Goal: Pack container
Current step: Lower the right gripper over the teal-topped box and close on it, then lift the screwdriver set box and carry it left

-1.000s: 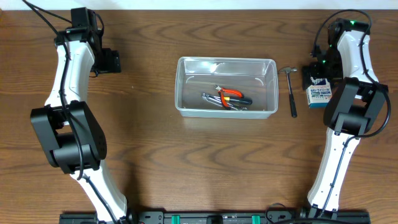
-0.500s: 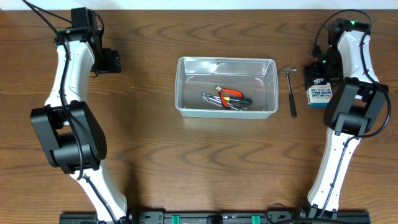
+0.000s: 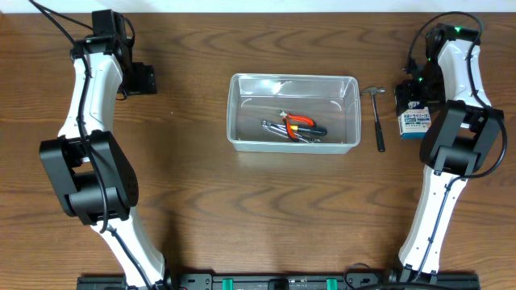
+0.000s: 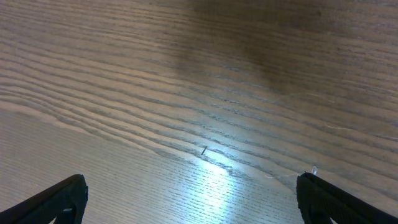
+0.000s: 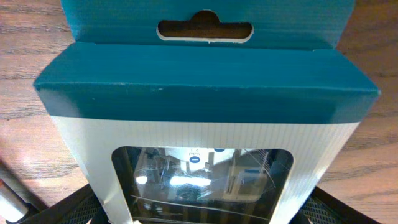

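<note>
Evidently the step in hand was picking up the small blue-and-white box [image 5: 205, 81], which lay near the right edge of the surface [image 3: 242, 201], well apart from the container [image 3: 293, 84]. The right arm [image 3: 451, 137] had its jaws standing to either side of the box. Whether they already pressed its walls could not be told from the wrist view. The left arm [image 3: 97, 72] waited far off at the left, its jaws spread wide over bare wood with nothing between them.

The container sat in the middle of the surface. The next move, as I judged it, called for a firm clamp on the box, a lift clear of the hammer [image 3: 377, 119] lying between box and container, and a carry over the rim.

Counted: one container, one box, one hammer and two arms. Inside the container lay one pair of orange-handled pliers [image 3: 300, 122] beside some small metal tools [image 3: 278, 129], too tangled to count.
</note>
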Controlling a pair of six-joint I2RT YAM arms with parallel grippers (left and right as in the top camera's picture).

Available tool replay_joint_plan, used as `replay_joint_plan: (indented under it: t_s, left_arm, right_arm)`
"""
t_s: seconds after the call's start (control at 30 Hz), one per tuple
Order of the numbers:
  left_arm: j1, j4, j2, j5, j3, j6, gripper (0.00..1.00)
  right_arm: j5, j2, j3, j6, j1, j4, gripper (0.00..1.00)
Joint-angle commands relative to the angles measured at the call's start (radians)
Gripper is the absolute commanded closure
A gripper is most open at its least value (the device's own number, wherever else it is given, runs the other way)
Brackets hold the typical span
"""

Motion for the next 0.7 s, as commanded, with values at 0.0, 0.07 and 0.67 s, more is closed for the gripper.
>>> replay_joint_plan:
  t_s: [0.0,0.07,0.67]
  left_arm:
    - [0.001,-0.003,0.018,-0.015,-0.004,-0.002,0.02]
    - [0.001,-0.003,0.018,-0.015,-0.004,-0.002,0.02]
    - [0.001,-0.003,0.018,-0.015,-0.004,-0.002,0.02]
  right_arm:
    - [-0.036,0.023,-0.005,0.023,-0.001,0.015,0.25]
    - [-0.037,0.023,0.014,0.023,-0.001,0.004,0.25]
    - [-0.082,0.021,0.334,0.037,0.022,-0.156,0.36]
